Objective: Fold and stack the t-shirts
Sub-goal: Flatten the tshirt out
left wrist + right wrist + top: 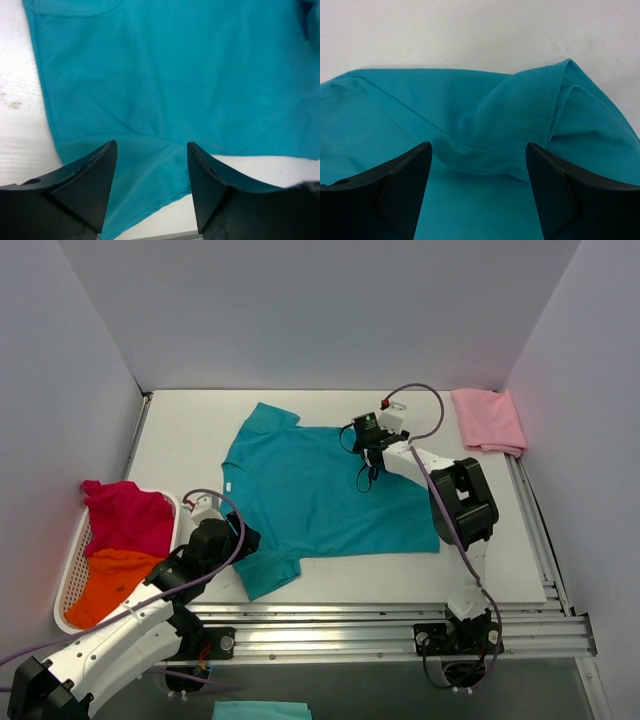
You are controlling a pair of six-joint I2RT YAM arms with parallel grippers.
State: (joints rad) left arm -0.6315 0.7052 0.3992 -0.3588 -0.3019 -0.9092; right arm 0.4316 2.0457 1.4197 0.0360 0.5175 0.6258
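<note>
Top external view shows the teal t-shirt (320, 495) flat on the table (180, 440), its long axis side to side, collar toward my left. My left gripper (151, 146) hangs parted over the near sleeve. My right gripper (479, 148) hangs parted over a rumpled fold at the far edge. Neither is clamped.

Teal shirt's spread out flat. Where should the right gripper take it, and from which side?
Take the teal t-shirt at its rumpled far corner, where the stitched hem stands up in a ridge off the table. Come down at a slant from above: the right gripper hangs open astride that ridge. Elsewhere the cloth lies flat, probably giving the fingers little to pinch.
</note>
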